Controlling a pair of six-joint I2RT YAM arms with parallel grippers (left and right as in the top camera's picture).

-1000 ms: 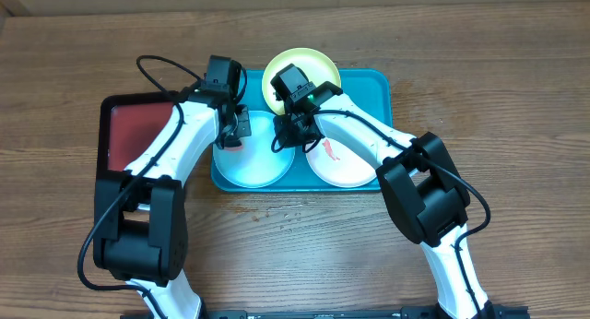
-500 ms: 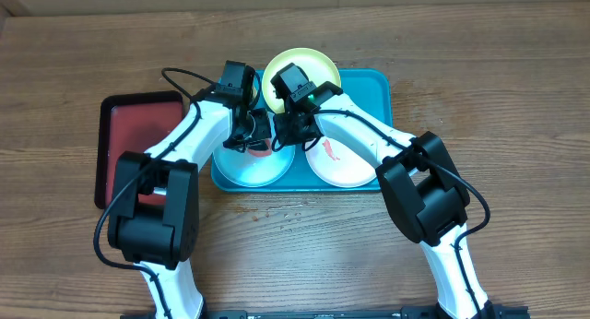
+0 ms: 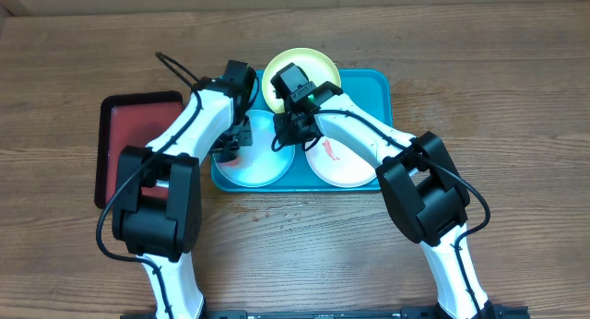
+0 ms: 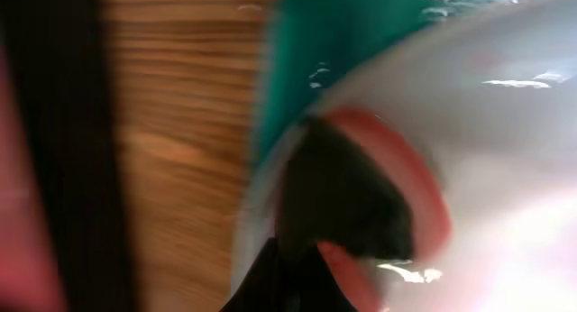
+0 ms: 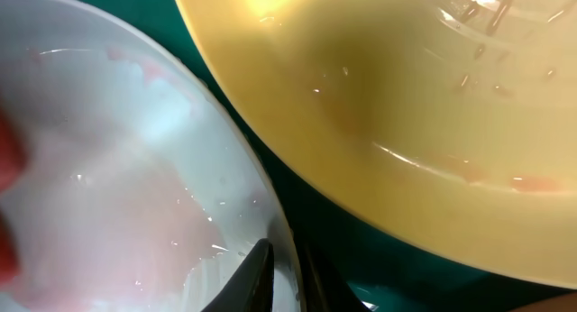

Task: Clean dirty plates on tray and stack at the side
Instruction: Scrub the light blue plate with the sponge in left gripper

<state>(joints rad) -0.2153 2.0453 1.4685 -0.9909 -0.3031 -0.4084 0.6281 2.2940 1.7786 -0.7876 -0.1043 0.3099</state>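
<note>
The teal tray (image 3: 378,107) holds three plates. The light blue plate (image 3: 258,167) lies at its left, the white plate (image 3: 346,167) with a red smear at its right, and the yellow-green plate (image 3: 304,59) at the back. My left gripper (image 3: 230,146) is shut on a red pad (image 4: 424,195) and presses it on the light blue plate (image 4: 505,123) near its left rim. My right gripper (image 3: 284,135) holds that plate's right rim (image 5: 270,213), one finger on each side. The yellow-green plate (image 5: 406,96) lies just beyond.
A smaller dark red tray (image 3: 138,135) with a black rim lies on the wooden table left of the teal tray. Both arms cross over the teal tray. The left wrist view is blurred.
My left gripper swept the red pad right across the light blue plate, then back to its left side. The right gripper kept its hold on the rim.
</note>
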